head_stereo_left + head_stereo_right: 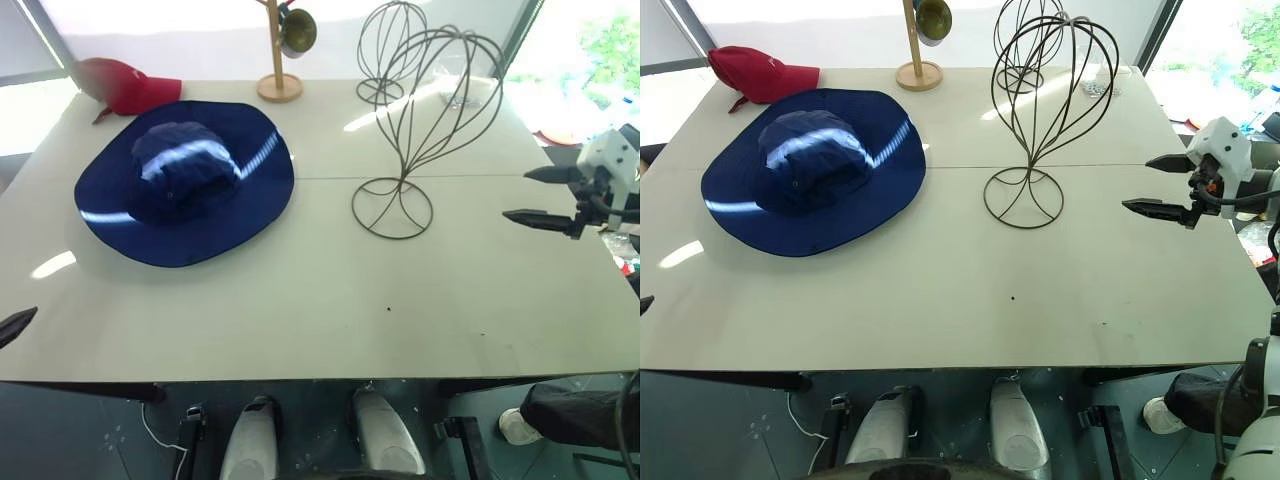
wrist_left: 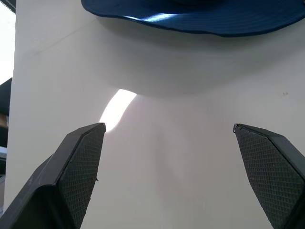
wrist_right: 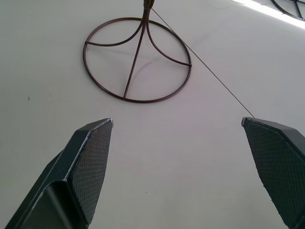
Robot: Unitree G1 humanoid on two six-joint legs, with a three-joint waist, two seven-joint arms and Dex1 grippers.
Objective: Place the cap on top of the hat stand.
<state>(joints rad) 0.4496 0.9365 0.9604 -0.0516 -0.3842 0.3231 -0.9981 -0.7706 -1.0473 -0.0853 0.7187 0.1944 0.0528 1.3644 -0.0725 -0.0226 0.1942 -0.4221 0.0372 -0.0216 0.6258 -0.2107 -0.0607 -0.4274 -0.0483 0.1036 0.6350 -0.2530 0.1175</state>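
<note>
1. The left gripper (image 2: 169, 131) sits low at the table's left edge with its two black fingers (image 2: 81, 157) spread wide and nothing between them. In the left wrist view they point across bare tabletop toward the brim of the blue hat.
2. A red peaked cap (image 1: 125, 85) lies at the far left corner of the white table (image 1: 300, 300). Any writing on it is too small to read.
3. The cap (image 1: 185, 180), a navy-blue floppy sun hat with a wide round brim, lies flat on the left half of the table, crown up. Its far edge is just beside the red peaked cap, and small metal eyelets show on the crown.
4. A wooden peg stand (image 1: 279, 60) stands on its round base at the far edge, behind the cap, with a brass-coloured object hanging from one peg.
5. A smaller wire head stand (image 1: 388, 50) stands at the far edge, behind the hat stand.
6. The hat stand (image 1: 425, 130), dark thin wire with a head-shaped cage on a curved neck, stands upright near the table's middle on its round wire base, bare, to the right of the cap and apart from it.
7. The right gripper (image 1: 1155, 185) hovers above the table's right edge, fingers parted wide and holding nothing, pointing toward the hat stand's base.
</note>
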